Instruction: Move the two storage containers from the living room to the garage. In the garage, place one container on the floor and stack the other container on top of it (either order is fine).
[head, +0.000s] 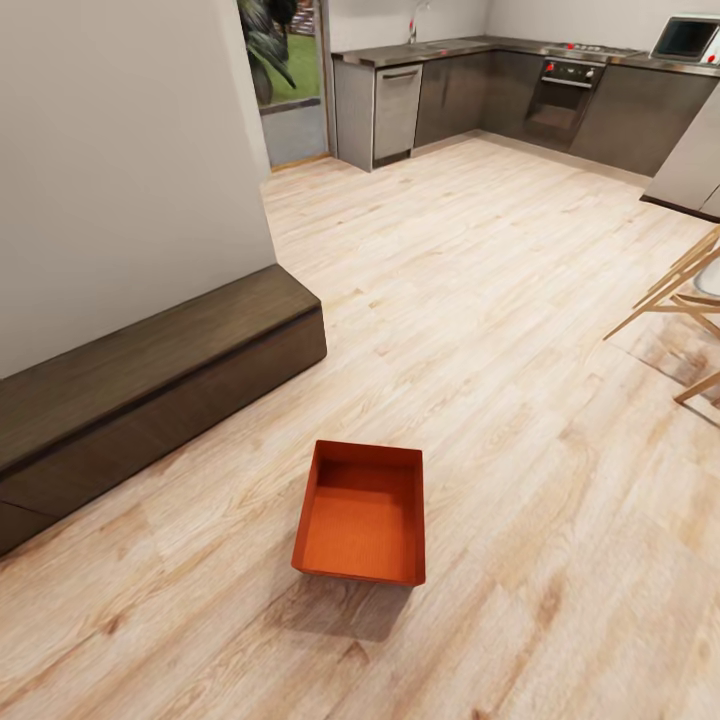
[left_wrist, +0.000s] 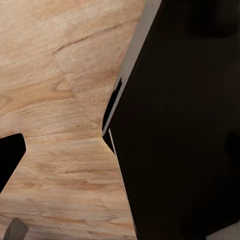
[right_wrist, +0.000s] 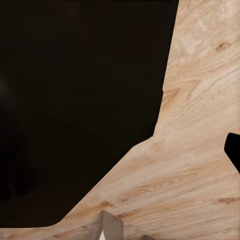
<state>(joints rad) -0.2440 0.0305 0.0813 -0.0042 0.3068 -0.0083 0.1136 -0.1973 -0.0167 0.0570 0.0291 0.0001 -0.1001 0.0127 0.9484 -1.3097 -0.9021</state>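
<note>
Storage container (head: 362, 515): one orange-red, lidless bin, upright on the wood-plank floor (head: 500, 330), near and about centre in the head view. Its ribbed inside holds nothing. It touches nothing but the floor.

Low dark cabinet (head: 150, 370): runs along the foot of a beige wall (head: 120, 150) at left, well apart from the container.

Kitchen: dark cabinets (head: 470, 90) with a grey worktop line the far wall; an oven (head: 562, 95) with red knobs is set into them, and a microwave (head: 688, 38) stands at far right.

Window (head: 285, 60): far left of the kitchen run, green plants behind the glass.

Wooden chair legs (head: 680, 290): right edge, well apart from the container.

Left wrist view: a large dark body of the robot (left_wrist: 185, 130) over the plank floor; small dark parts at the frame edges. State of the left jaws: cannot tell.

Right wrist view: a large dark body (right_wrist: 80, 100) over the plank floor, with a dark tip at one edge. State of the right jaws: cannot tell. Nothing seen held.
</note>
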